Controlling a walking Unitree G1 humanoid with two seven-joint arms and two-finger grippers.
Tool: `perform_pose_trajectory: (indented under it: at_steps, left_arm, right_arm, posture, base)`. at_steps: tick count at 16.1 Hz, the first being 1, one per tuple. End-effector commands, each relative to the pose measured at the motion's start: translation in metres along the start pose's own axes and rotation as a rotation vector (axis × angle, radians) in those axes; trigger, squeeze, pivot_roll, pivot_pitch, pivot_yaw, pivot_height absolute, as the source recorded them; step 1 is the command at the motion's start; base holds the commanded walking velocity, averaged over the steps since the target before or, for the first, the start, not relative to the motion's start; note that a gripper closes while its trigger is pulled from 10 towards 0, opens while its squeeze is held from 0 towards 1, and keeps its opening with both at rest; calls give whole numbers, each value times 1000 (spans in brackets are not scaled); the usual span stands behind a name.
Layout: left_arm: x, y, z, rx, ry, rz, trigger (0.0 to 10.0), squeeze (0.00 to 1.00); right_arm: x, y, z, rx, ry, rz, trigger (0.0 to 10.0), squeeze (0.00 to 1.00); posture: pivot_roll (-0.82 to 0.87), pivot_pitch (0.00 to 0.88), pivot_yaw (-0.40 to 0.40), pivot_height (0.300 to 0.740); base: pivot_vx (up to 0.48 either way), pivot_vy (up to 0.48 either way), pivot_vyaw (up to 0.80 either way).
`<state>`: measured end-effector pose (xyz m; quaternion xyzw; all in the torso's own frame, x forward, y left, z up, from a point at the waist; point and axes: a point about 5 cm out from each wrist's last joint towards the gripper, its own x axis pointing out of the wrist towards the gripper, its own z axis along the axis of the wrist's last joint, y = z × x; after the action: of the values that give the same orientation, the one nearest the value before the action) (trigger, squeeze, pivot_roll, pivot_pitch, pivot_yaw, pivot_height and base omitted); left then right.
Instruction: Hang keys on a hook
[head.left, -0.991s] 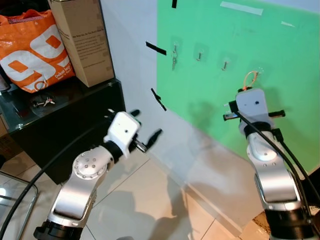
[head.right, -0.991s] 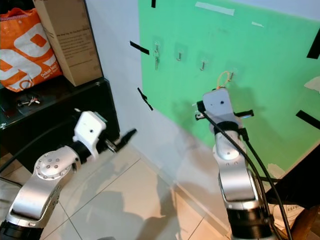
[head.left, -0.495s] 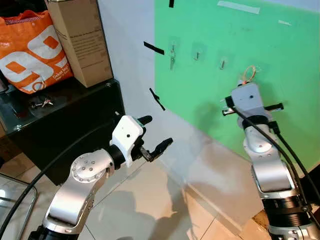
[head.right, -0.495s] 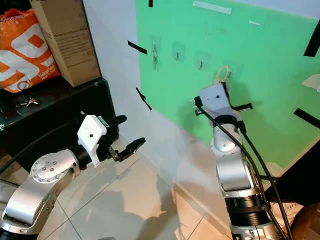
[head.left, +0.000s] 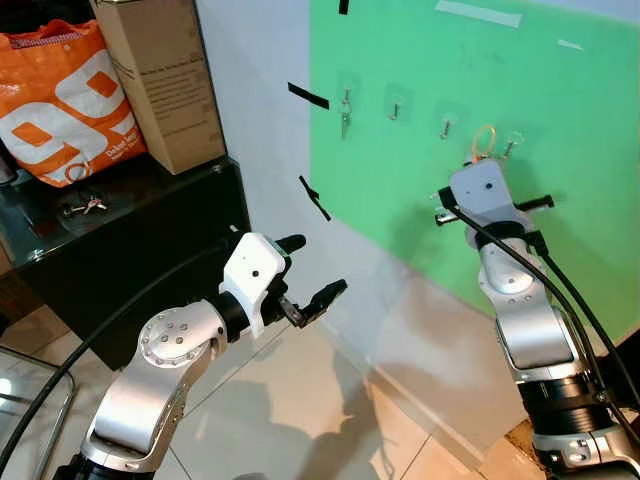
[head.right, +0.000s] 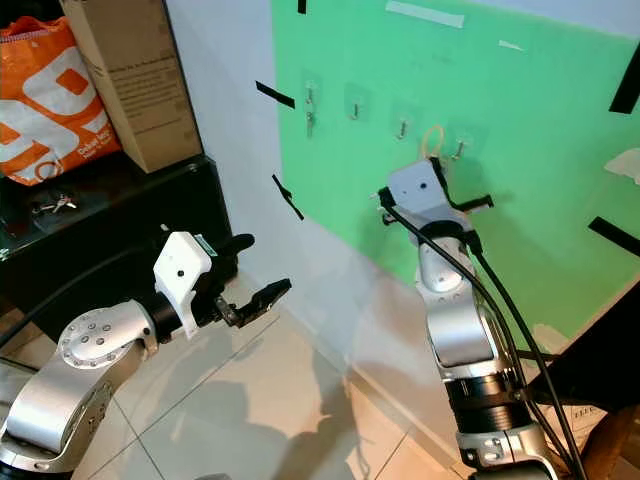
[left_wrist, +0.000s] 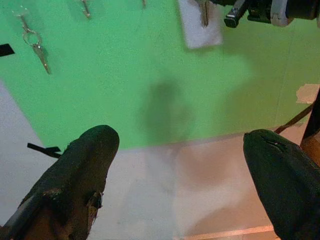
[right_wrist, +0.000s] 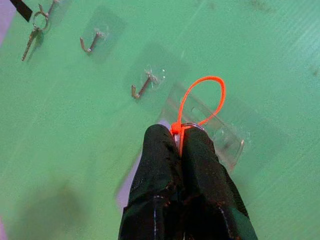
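1. Since the earlier frames the right end effector (right_wrist: 179, 145) has shifted toward the robot's left along the green board (head.left: 560, 200), so the orange loop (right_wrist: 202, 102) now sits just left of the fourth hook (head.left: 511, 145) instead of below it.
2. The left arm has stretched forward and its end effector (head.left: 310, 275) has stayed open.
3. The right end effector is clenched on the keys (right_wrist: 181, 131), gripping the ring where the orange loop attaches; the key blades are hidden between the fingers.
4. The loop stands upright above the fingertips, close to the board, between the third hook (right_wrist: 142, 85) and the fourth hook; whether it touches either cannot be told.
5. Another set of keys (head.left: 346, 118) hangs on the first hook at the board's left end.
6. The left end effector hovers low with nothing in it, near the black cabinet (head.left: 150, 250).
7. On the cabinet top lie an orange bag (head.left: 60, 105), a cardboard box (head.left: 165, 80) and a small bunch of keys (head.left: 88, 206).
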<state>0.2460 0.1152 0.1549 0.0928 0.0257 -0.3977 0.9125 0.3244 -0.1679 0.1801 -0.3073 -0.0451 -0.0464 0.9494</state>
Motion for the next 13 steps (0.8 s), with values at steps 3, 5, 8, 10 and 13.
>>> perform_pose_trajectory:
  at_steps: [3, 5, 8, 10, 13]
  left_arm:
    - [-2, 0, 4, 14, -2, -6, 10000, 302]
    - [-2, -1, 3, 12, -1, -12, 10000, 306]
    - [-1, -2, 4, 11, -2, -17, 10000, 306]
    - [-1, -2, 5, 11, -3, -20, 10000, 306]
    - [-1, -2, 5, 9, -3, -26, 10000, 306]
  right_arm:
    - [1, 3, -7, -49, 46, 21, 10000, 0]
    - [1, 2, -13, -65, 82, 17, 10000, 0]
    - [0, 1, -18, -66, 103, 4, 10000, 0]
    - [-1, -1, -19, -62, 109, -6, 10000, 0]
    - [-8, 3, -23, -60, 122, 8, 10000, 0]
  posture:
    - [58, 0, 32, 740]
    - [57, 0, 33, 740]
    - [57, 0, 34, 740]
    - [56, 0, 33, 740]
    - [54, 0, 36, 740]
  base:
    - [0, 0, 0]
    - [0, 0, 0]
    - [0, 0, 0]
    - [0, 0, 0]
    - [0, 0, 0]
